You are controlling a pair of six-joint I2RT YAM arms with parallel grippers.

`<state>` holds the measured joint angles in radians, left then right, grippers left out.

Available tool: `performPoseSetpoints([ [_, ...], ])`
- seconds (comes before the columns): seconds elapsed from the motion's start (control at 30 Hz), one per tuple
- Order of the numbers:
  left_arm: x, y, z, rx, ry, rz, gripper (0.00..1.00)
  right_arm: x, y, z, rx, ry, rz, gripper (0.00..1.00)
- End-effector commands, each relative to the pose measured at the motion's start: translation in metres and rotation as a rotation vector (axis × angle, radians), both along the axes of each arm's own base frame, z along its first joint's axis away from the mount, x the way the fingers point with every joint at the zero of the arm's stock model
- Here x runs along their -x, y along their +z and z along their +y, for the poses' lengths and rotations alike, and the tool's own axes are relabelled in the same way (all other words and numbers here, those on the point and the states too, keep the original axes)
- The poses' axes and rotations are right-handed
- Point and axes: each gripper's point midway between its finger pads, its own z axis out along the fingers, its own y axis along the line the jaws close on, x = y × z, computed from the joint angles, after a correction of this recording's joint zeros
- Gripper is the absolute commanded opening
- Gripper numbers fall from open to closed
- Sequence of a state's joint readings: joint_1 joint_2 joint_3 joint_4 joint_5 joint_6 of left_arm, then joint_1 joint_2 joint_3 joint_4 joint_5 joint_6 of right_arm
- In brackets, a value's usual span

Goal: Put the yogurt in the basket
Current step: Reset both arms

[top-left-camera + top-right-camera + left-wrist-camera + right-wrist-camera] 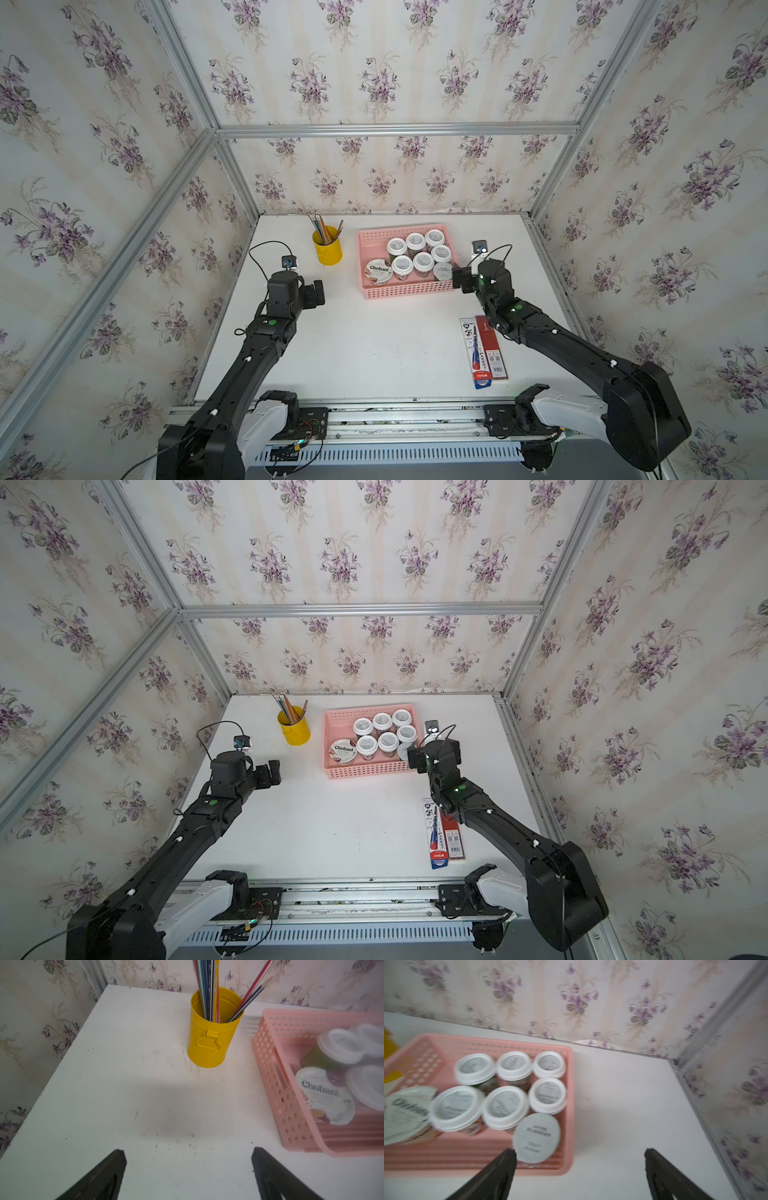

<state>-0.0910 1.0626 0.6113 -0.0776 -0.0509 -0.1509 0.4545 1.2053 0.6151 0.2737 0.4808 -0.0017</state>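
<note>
- Bench (374, 340): white; carries everything listed.
- Basket (407, 291): pink, perforated sides. It holds all eight yogurt cups (388, 742).
- Right tool (579, 1151): over the basket's near right corner, jaws spread wide, gripping nothing. One fingertip (505, 1161) overlaps the edge of the pale-lidded cup (536, 1136) in the right wrist view; cannot tell whether they touch.
- Left tool (188, 1152): left of the basket, well apart, above bare bench. Jaws wide, empty.
- Red and blue packets (484, 353): flat, side by side, nearer the robot than the basket's right end.
- Yellow pencil cup (328, 251): just left of the basket, not touching.
- Chobani cup (379, 272): basket's near left part.
- White-lidded cups (415, 242): six, in two rows of three, filling the basket's middle and right.
- Pale-lidded cup: basket's near right corner.
</note>
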Motion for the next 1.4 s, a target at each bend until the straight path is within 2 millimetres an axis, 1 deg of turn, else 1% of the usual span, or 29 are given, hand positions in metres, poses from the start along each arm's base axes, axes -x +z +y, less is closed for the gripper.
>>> performPoseSetpoints([
  [0.0,-0.032,-0.001,-0.014,-0.139,-0.183,-0.040,0.99,-0.004,-0.003,-0.045,0.008,-0.211,-0.151,1.00],
  [0.03,-0.036,-0.017,-0.018,-0.127,-0.209,-0.031,0.99,-0.001,-0.017,-0.050,0.036,-0.220,-0.173,1.00],
  [0.07,-0.038,-0.025,-0.017,-0.112,-0.188,-0.059,0.99,0.003,-0.029,-0.053,0.062,-0.217,-0.192,1.00],
  [0.1,-0.041,-0.027,-0.015,-0.103,-0.166,-0.109,0.99,0.005,-0.037,-0.057,0.070,-0.223,-0.208,1.00],
  [0.13,-0.042,-0.031,-0.014,-0.097,-0.155,-0.146,0.99,0.006,-0.039,-0.060,0.069,-0.227,-0.246,1.00],
  [0.2,-0.049,-0.040,-0.001,-0.129,-0.087,-0.089,0.99,0.007,-0.040,-0.058,0.116,-0.205,-0.268,1.00],
  [0.23,-0.050,-0.037,0.003,-0.149,-0.075,-0.108,0.99,0.011,-0.036,-0.064,0.117,-0.209,-0.310,1.00],
  [0.3,-0.046,-0.034,0.010,-0.160,-0.028,-0.134,0.99,0.023,-0.025,-0.086,0.050,-0.272,-0.412,1.00],
  [0.33,-0.043,-0.032,0.006,-0.158,-0.043,-0.153,0.99,0.023,-0.025,-0.089,0.019,-0.270,-0.409,1.00],
  [0.4,-0.039,-0.029,-0.003,-0.197,-0.078,-0.193,0.99,0.016,-0.035,-0.094,-0.043,-0.230,-0.352,1.00],
  [0.47,-0.045,-0.028,-0.002,-0.235,-0.090,-0.208,0.99,0.010,-0.043,-0.104,-0.129,-0.207,-0.328,1.00],
  [0.5,-0.049,-0.031,0.003,-0.236,-0.078,-0.221,0.99,0.004,-0.056,-0.105,-0.158,-0.187,-0.283,0.99],
  [0.53,-0.051,-0.037,0.010,-0.218,-0.041,-0.216,0.99,0.001,-0.050,-0.107,-0.149,-0.186,-0.329,0.99],
  [0.57,-0.054,-0.056,0.015,-0.200,-0.028,-0.197,0.99,-0.003,-0.053,-0.107,-0.162,-0.186,-0.289,1.00],
  [0.6,-0.060,-0.057,0.020,-0.197,-0.007,-0.229,0.99,-0.002,-0.065,-0.110,-0.182,-0.182,-0.235,1.00],
  [0.63,-0.061,-0.058,0.021,-0.182,-0.010,-0.208,0.99,0.000,-0.055,-0.110,-0.183,-0.168,-0.302,1.00],
  [0.67,-0.060,-0.062,0.021,-0.161,-0.022,-0.141,0.99,-0.003,-0.056,-0.109,-0.186,-0.171,-0.279,1.00],
  [0.7,-0.061,-0.061,0.022,-0.156,-0.023,-0.164,0.99,-0.003,-0.064,-0.110,-0.188,-0.177,-0.235,1.00],
  [0.77,-0.060,-0.061,0.022,-0.153,-0.024,-0.152,0.99,-0.002,-0.054,-0.109,-0.183,-0.170,-0.289,1.00],
  [0.8,-0.059,-0.064,0.022,-0.146,-0.028,-0.145,0.99,-0.001,-0.061,-0.109,-0.183,-0.173,-0.250,1.00],
  [0.87,-0.058,-0.058,0.023,-0.146,-0.022,-0.164,0.99,0.001,-0.052,-0.109,-0.178,-0.166,-0.304,1.00],
  [0.93,-0.058,-0.059,0.026,-0.142,-0.006,-0.160,0.99,-0.001,-0.061,-0.108,-0.178,-0.170,-0.255,1.00],
  [0.97,-0.060,-0.060,0.026,-0.147,-0.008,-0.150,0.99,0.000,-0.054,-0.108,-0.177,-0.162,-0.295,1.00],
  [1.0,-0.060,-0.061,0.026,-0.147,-0.010,-0.148,0.99,0.000,-0.055,-0.107,-0.180,-0.160,-0.286,1.00],
  [1.03,-0.060,-0.061,0.025,-0.149,-0.009,-0.146,0.99,-0.002,-0.061,-0.106,-0.176,-0.155,-0.251,1.00],
  [1.1,-0.061,-0.061,0.026,-0.150,-0.004,-0.143,0.99,-0.008,-0.062,-0.091,-0.165,-0.065,-0.237,1.00],
  [1.2,-0.061,-0.062,0.027,-0.148,-0.003,-0.143,0.99,-0.011,-0.064,-0.082,-0.175,0.004,-0.215,1.00],
  [1.3,-0.061,-0.062,0.026,-0.144,-0.004,-0.143,0.99,-0.010,-0.064,-0.082,-0.177,0.007,-0.214,1.00],
  [1.37,-0.061,-0.062,0.027,-0.144,-0.003,-0.143,0.99,-0.010,-0.065,-0.074,-0.171,0.059,-0.206,1.00],
])
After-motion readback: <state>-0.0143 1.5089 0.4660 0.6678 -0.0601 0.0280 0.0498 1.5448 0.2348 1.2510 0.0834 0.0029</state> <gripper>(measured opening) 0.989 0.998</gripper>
